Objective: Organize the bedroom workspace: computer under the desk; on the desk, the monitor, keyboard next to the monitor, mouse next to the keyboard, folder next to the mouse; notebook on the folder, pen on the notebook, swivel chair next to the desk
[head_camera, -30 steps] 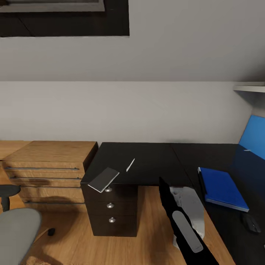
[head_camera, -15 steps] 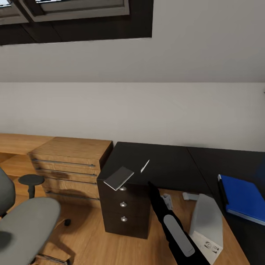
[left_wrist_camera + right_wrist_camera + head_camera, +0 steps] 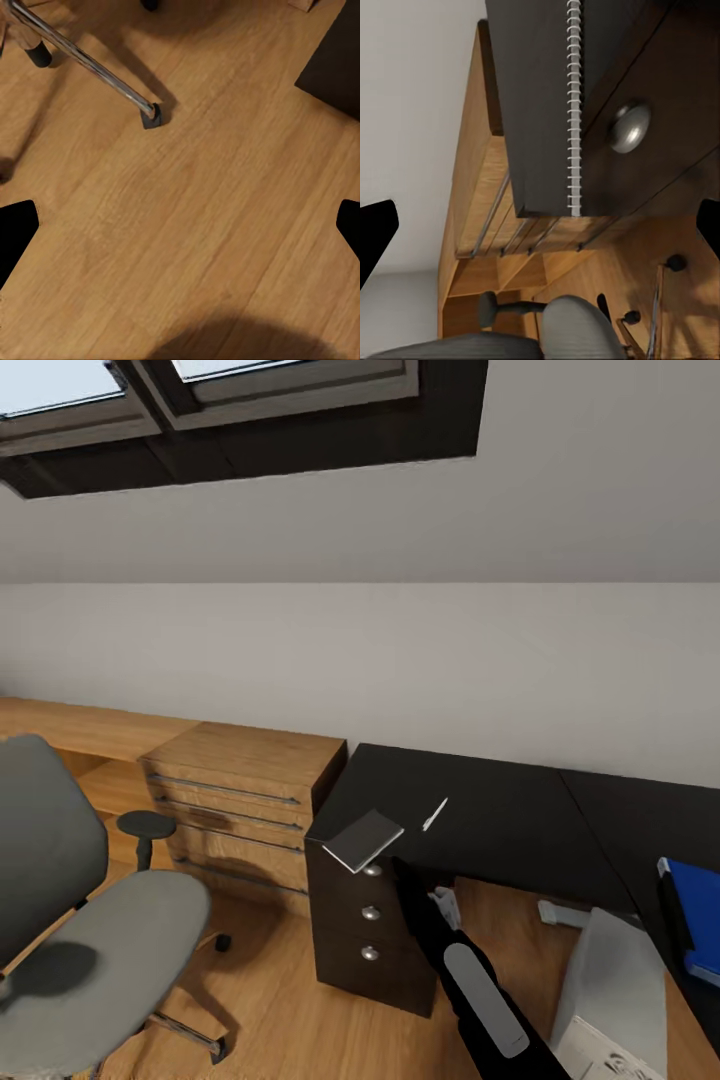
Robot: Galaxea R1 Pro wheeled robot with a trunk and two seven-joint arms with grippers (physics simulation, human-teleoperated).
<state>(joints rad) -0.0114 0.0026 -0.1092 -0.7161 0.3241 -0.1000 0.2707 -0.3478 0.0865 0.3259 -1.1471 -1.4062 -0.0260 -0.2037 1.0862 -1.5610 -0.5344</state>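
Note:
The grey notebook (image 3: 363,840) lies on the corner of the black desk (image 3: 500,810), overhanging the drawer unit. The thin white pen (image 3: 434,814) rests just to the right of it. My right gripper (image 3: 403,872) is at the desk edge right beside the notebook, and in the right wrist view it (image 3: 540,229) is open, with the notebook's (image 3: 540,105) spiral edge and a silver knob (image 3: 630,126) ahead. The blue folder (image 3: 695,920) lies on the desk at far right. The light grey computer (image 3: 610,980) stands under the desk. The grey swivel chair (image 3: 100,940) is at left. My left gripper (image 3: 180,232) is open over the floor.
A light-wood cabinet (image 3: 240,790) stands against the wall left of the desk. The drawer unit (image 3: 371,930) has round silver knobs. The chair's chrome leg and castor (image 3: 152,116) stand on the wood floor by my left gripper. Skylight windows (image 3: 200,390) sit above.
The camera has turned left, so everything has shifted right in the picture and the swivel chair has come more fully into view. My right gripper has closed in on the notebook.

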